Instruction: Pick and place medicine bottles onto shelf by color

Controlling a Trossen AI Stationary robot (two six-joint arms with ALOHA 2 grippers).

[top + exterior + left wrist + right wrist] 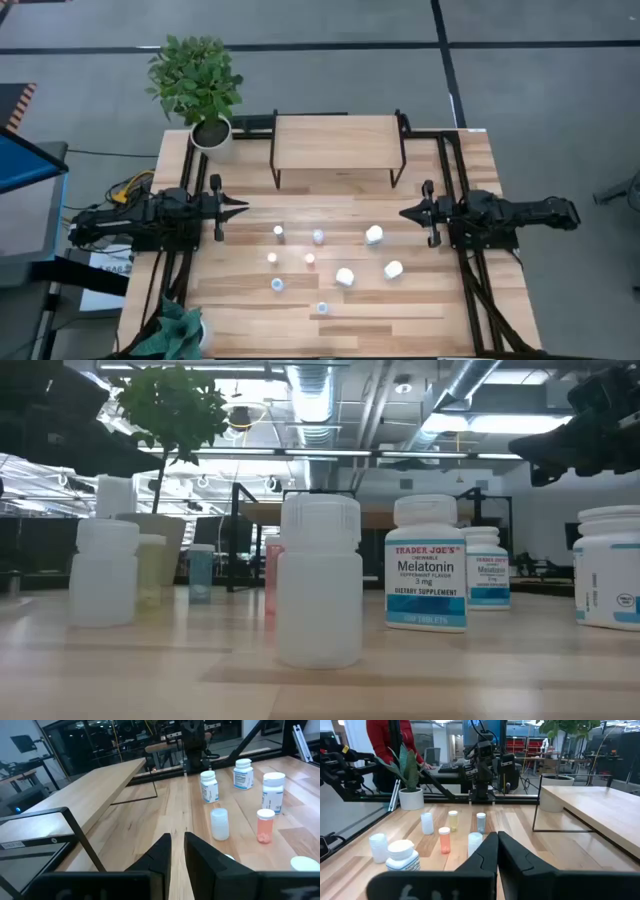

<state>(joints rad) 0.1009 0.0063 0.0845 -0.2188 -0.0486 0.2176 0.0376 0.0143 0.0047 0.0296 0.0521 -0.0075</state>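
Several medicine bottles stand upright on their bases mid-table, between my two grippers: stubby white ones (374, 235) (344, 277) (393, 269) and thinner vials (279, 233) (310, 259) (322, 308). The shelf (336, 145), light wood on thin black legs, stands at the far edge with nothing on top. My left gripper (245, 207) hovers at the left, slightly open, pointing toward the bottles. My right gripper (402, 212) hovers at the right, shut, pointing back at them. The left wrist view shows an orange vial (265, 826) and labelled white bottles (209, 786).
A potted plant in a white pot (211, 133) stands at the far left, beside the shelf. Another leafy plant (175, 330) sits at the near left corner. Black frame rails run along both table sides. A person in red (390, 745) stands beyond the table.
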